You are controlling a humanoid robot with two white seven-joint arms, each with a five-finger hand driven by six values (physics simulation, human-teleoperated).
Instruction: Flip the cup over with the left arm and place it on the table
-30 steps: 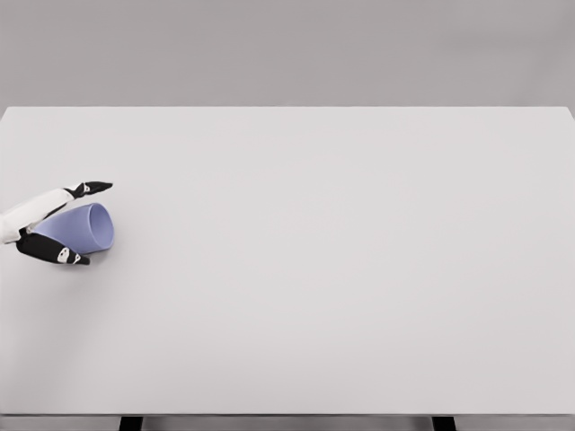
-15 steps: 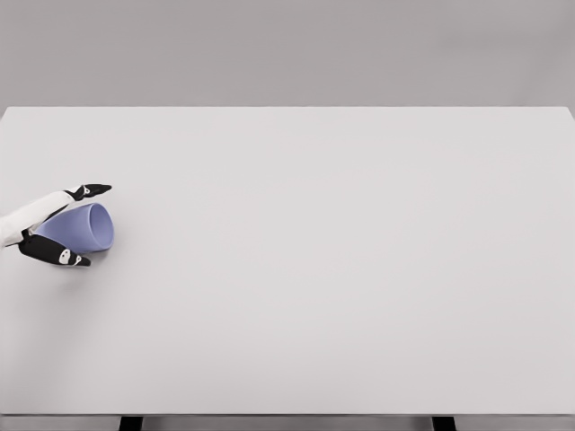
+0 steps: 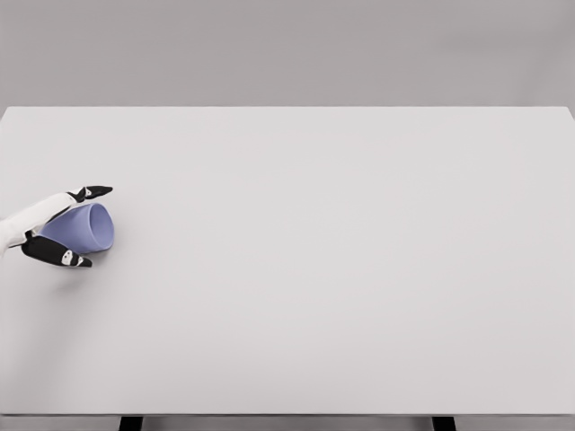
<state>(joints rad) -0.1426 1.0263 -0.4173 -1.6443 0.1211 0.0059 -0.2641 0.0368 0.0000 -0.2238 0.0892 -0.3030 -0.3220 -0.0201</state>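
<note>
Lavender tapered cup (image 3: 83,227) lies sideways, clasped by the left hand (image 3: 56,226) on the smooth white table (image 3: 341,269).

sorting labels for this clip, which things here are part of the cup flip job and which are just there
Part of the job:
- cup, lying on its side
- left hand, closed around the cup
- table, where the cup goes

Just there:
- nothing else in view
</note>
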